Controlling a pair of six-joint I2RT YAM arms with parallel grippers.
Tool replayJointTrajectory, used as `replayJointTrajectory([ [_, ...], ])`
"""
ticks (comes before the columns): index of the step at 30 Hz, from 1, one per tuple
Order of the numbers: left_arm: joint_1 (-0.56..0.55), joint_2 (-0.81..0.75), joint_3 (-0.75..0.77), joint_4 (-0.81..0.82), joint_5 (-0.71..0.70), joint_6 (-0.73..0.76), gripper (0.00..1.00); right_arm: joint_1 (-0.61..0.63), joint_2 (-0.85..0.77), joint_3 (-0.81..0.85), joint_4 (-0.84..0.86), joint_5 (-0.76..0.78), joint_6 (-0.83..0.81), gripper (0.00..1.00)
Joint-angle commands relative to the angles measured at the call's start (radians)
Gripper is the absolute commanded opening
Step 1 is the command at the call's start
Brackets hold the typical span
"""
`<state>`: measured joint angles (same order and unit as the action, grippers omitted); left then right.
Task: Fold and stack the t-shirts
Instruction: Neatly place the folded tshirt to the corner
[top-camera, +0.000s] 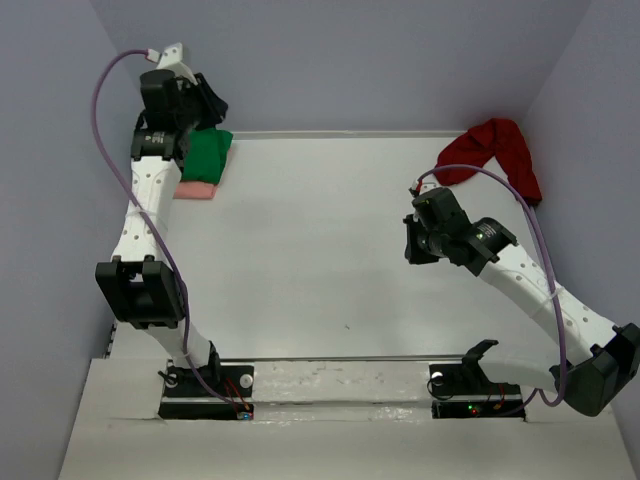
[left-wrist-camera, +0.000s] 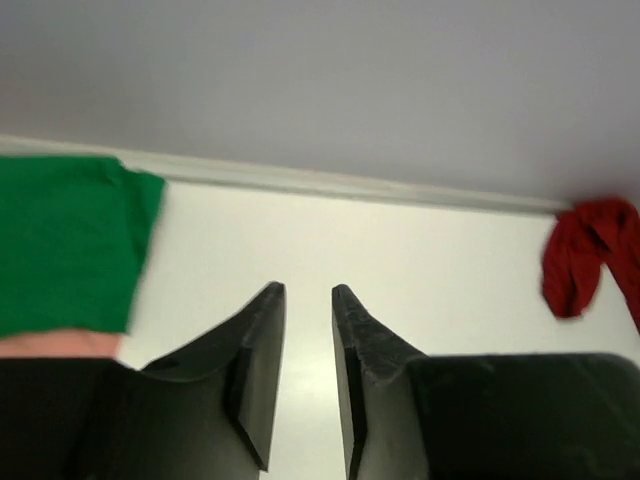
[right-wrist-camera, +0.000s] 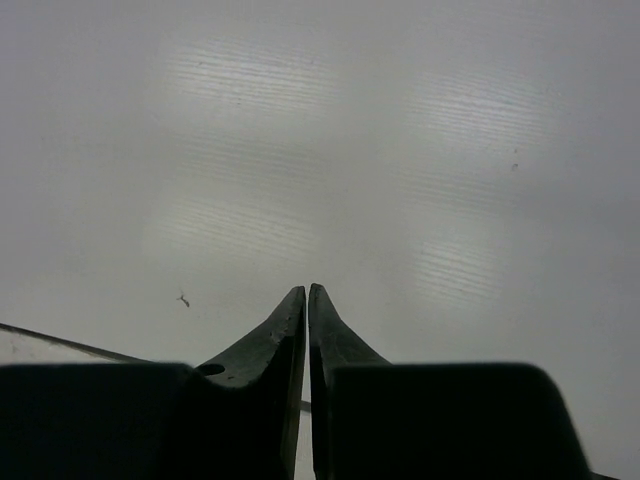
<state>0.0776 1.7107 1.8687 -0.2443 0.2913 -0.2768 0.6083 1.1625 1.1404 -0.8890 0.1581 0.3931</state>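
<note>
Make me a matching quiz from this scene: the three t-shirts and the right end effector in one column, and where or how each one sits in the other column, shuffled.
Column one:
1. green t-shirt
2. salmon-pink t-shirt
3. dark red t-shirt
4. right end effector

Column two:
A. crumpled in the far right corner of the table
B. over a bare patch, holding nothing
C. folded, lying on top of another shirt
D. bottom of the pile at the far left

Pairs: 1-C, 2-D, 3-A, 4-B
</note>
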Motion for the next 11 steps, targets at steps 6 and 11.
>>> replayJointTrajectory([
  [6, -0.41, -0.414, -0.534, 0.149, -0.15, -0.068, 0.45, -0.005, -0.138, -0.099, 0.156, -0.006, 0.038, 0.27],
  [11, -0.622, -0.591, -0.795, 0.215, -0.24, -0.119, 0.48, -0.005, -0.242, -0.225, 0.243, -0.042, 0.056, 0.45],
])
